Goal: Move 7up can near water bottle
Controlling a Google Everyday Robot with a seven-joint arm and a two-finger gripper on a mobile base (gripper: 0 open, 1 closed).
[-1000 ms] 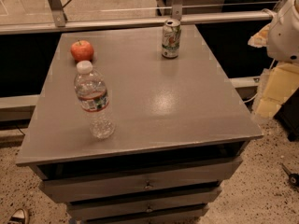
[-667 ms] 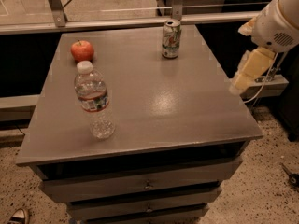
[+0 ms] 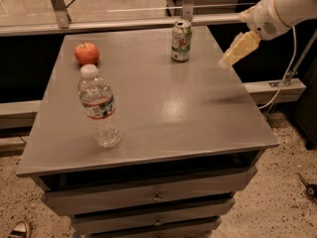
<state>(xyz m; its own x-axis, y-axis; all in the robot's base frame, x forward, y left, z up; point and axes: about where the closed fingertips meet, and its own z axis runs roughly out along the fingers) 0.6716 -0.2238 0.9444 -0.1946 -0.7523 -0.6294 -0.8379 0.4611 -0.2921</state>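
The 7up can point(image 3: 181, 40) stands upright near the far edge of the grey table point(image 3: 163, 108), right of centre. The water bottle point(image 3: 99, 106) stands upright on the near left part of the table, well apart from the can. My gripper point(image 3: 237, 49) hangs from the white arm at the upper right, above the table's right edge. It is to the right of the can, about a can's height away, and touches nothing.
A red apple point(image 3: 86, 53) sits at the far left of the table, behind the bottle. The table has drawers point(image 3: 156, 197) below its front edge. A metal rail point(image 3: 124, 24) runs behind the table. A shoe tip point(image 3: 17, 229) shows at the bottom left.
My arm has swung in from the right edge of the view, up and leftward, bringing the gripper closer to the can. The can, bottle and apple have not moved.
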